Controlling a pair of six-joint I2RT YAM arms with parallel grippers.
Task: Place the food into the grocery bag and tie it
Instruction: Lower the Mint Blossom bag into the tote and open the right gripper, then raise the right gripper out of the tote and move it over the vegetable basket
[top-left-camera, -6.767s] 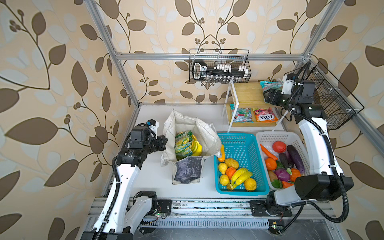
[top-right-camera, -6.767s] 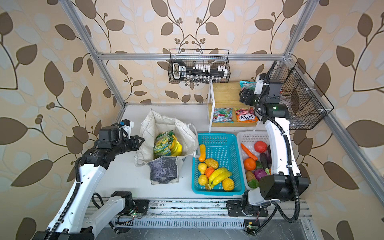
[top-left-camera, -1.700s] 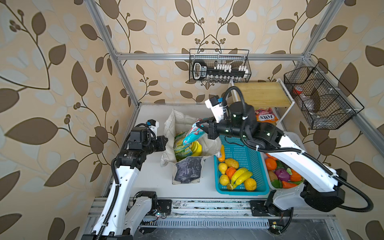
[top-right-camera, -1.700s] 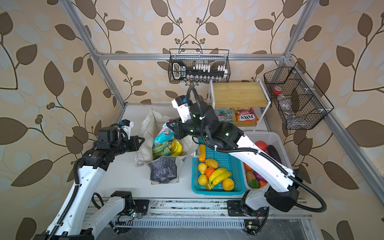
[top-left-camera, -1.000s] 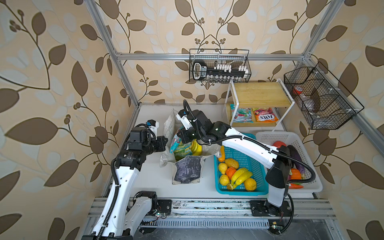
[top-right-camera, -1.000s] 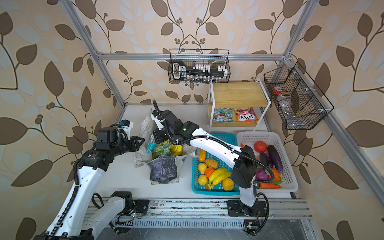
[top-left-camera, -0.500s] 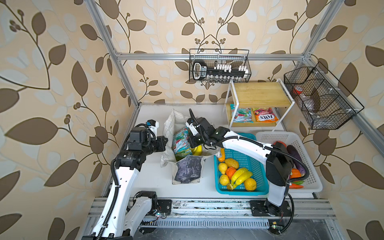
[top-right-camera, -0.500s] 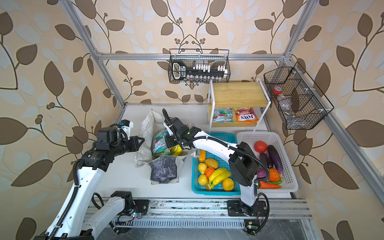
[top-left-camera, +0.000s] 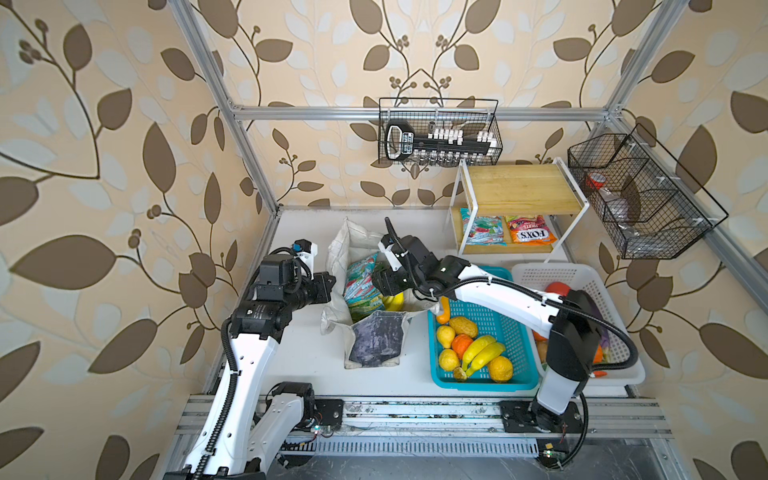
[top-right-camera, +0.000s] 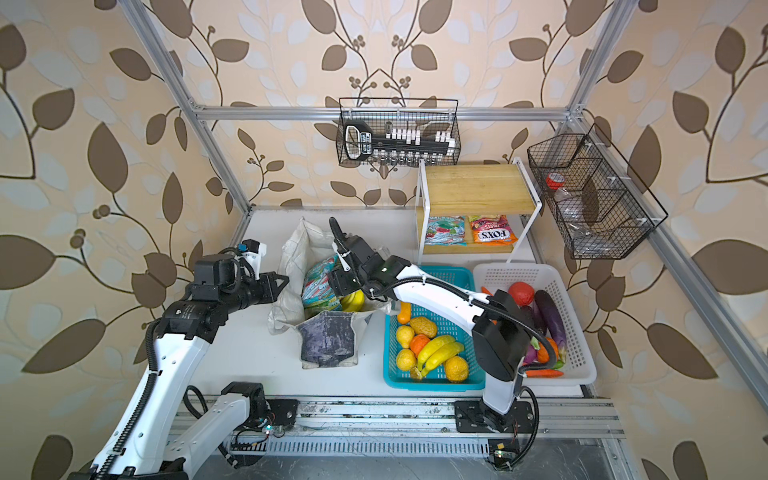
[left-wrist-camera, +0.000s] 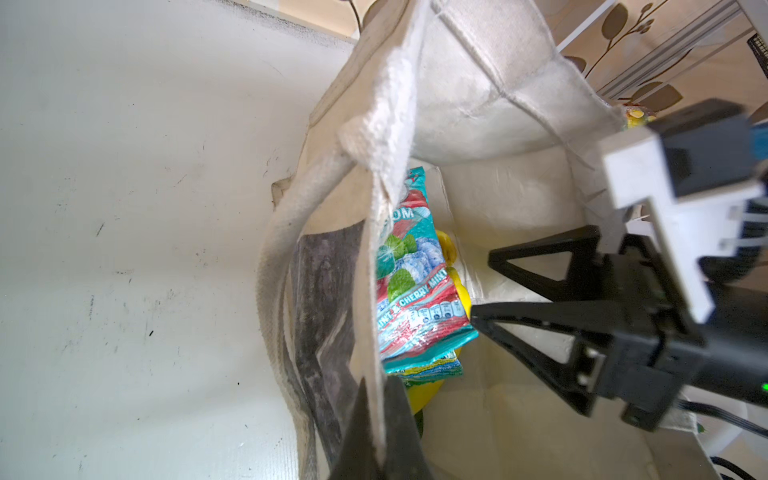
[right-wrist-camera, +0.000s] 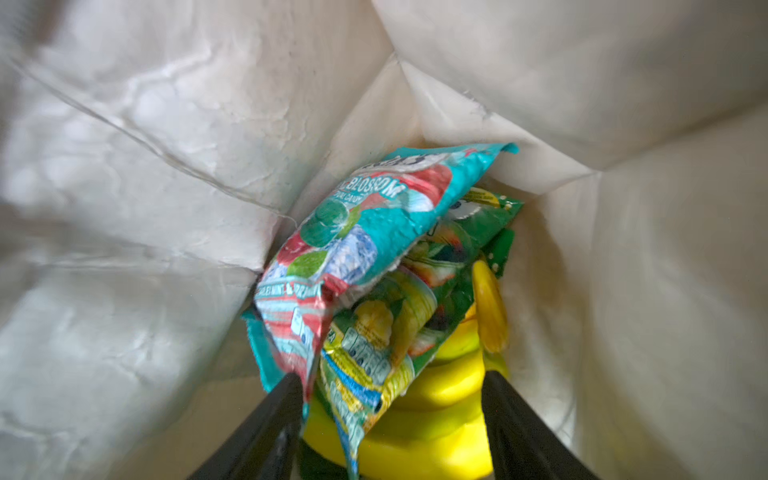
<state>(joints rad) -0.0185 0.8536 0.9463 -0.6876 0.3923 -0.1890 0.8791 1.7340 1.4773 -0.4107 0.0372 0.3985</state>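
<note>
Nearest, the grocery bag (top-left-camera: 376, 343) stands slumped on the counter (top-left-camera: 299, 365) with its dark printed panel facing front. To its right, the turquoise basket (top-left-camera: 482, 380) holds toy fruit (top-left-camera: 482, 351) not yet packed, and the white basket (top-left-camera: 615, 378) lies beyond that.

At the bag's left rim, the left claw (left-wrist-camera: 376, 415) is pinched together on the cloth edge. The right claw (right-wrist-camera: 392, 376) reaches into the bag's mouth from the right, its fingers spread apart and gripping nothing.

Inside the bag, the teal-red packet (right-wrist-camera: 353, 245) lies just beside one finger of the right claw. It rests on the green-yellow packet (right-wrist-camera: 386, 332) and the banana bunch (right-wrist-camera: 440, 399).

Farther back, right of the bag, two more packets (top-left-camera: 482, 230) lie under the wooden shelf (top-left-camera: 519, 191).
</note>
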